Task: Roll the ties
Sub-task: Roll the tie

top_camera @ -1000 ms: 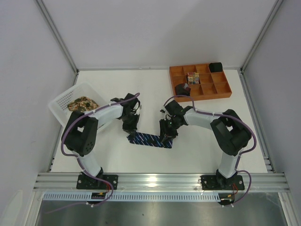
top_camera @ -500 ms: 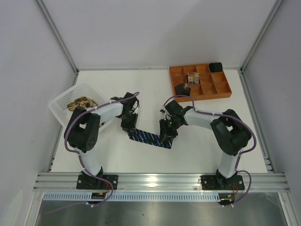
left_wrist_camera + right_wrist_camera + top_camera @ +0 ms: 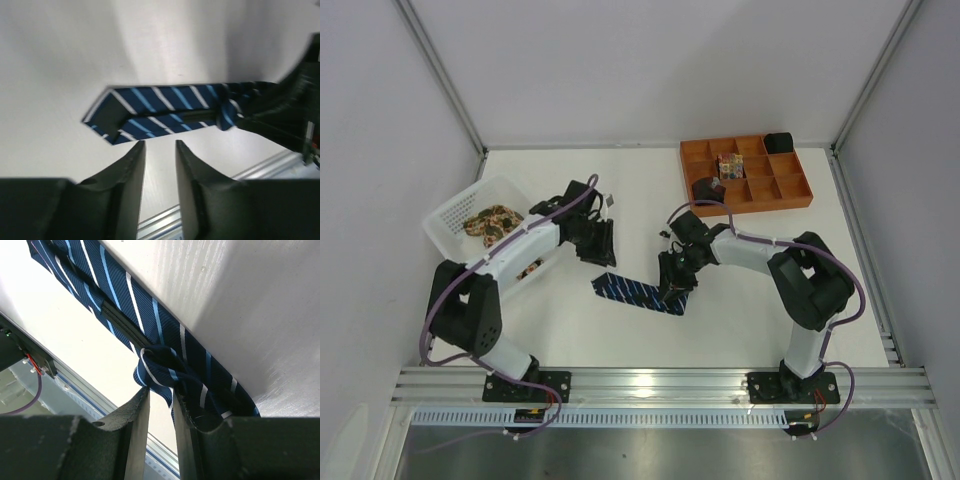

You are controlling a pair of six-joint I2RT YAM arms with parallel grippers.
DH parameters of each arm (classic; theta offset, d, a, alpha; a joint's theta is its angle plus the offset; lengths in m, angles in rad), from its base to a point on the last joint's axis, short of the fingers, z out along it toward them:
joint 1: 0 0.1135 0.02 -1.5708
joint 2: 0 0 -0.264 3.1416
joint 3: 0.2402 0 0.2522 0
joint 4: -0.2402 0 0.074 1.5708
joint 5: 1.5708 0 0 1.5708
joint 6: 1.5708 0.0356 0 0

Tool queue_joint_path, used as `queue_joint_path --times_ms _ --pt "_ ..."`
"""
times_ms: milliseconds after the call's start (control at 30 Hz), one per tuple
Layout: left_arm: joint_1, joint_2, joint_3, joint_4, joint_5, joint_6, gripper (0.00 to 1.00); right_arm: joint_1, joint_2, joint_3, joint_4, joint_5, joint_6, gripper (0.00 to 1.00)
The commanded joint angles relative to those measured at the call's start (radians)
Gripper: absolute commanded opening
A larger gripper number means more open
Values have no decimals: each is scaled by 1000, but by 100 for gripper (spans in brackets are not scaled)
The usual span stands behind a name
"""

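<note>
The navy tie [image 3: 635, 294] with pale-blue stripes lies folded on the table between the arms; it also shows in the left wrist view [image 3: 160, 107]. My right gripper [image 3: 672, 284] is at its right end. There the fingers stand close together, and a bunched fold of the navy tie [image 3: 167, 367] runs into their narrow gap [image 3: 161, 392] and wraps the right finger. My left gripper [image 3: 601, 240] hovers behind the tie's left end, open and empty [image 3: 160, 146]. The tan floral tie [image 3: 492, 221] lies in the white basket.
The white perforated basket [image 3: 448, 212] sits at the far left, beside my left arm. An orange compartment tray [image 3: 790, 185] stands at the back right, holding two dark rolls [image 3: 708, 190] and a colourful one [image 3: 728, 164].
My left gripper has left the tie's left end, risen and drawn straight back. The tie's left end now lies flat. The right gripper has stayed at the right end.
</note>
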Motion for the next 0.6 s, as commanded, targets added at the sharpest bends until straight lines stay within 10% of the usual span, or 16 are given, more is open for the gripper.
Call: queue_joint_path --times_ms 0,100,567 --pt "4 -31 -43 101 297 -65 33 -2 -18 42 -13 12 -12 31" --pt "-20 23 -81 199 487 -135 20 -2 -12 46 -10 7 -5 31" --pt "-137 153 -57 316 606 -255 20 -49 -184 46 -111 76 77 36"
